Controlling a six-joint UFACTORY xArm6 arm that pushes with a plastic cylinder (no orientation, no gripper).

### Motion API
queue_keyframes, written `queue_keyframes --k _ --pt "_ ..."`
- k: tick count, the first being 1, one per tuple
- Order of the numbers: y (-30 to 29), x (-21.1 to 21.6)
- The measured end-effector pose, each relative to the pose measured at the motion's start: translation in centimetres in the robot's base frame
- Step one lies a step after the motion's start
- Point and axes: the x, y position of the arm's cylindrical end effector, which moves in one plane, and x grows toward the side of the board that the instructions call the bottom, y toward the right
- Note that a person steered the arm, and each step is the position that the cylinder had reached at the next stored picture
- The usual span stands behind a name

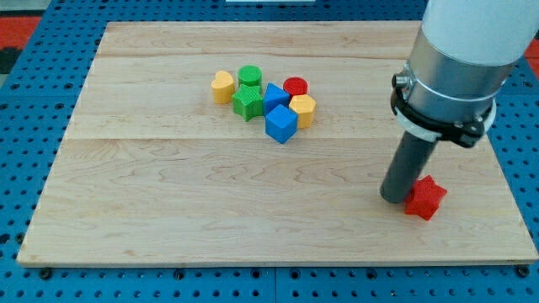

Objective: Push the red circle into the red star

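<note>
My tip (394, 199), a bare rod with no fingers to open or close, rested against the red star (425, 198), well apart from the red circle (296, 86) wedged among other blocks, so a careless move risked shoving the star off the board (168, 210).

**Tip beside the red star, red circle in the cluster**

My tip (396, 199) touches the red star (425, 198) on its left side, near the view's bottom right. The red circle (296, 86) sits well apart, touching the yellow hexagon (303, 109) and a blue block (275, 98).
</note>
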Motion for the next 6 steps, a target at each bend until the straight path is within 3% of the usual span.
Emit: queue_keyframes --k 1,2,3,5,6 --pt "-2.3 -5.5" --pt "-0.4 -13.0" --pt "-7.3 -18.3" --pt "-18.3 -18.6" --pt "-16.7 -15.2"
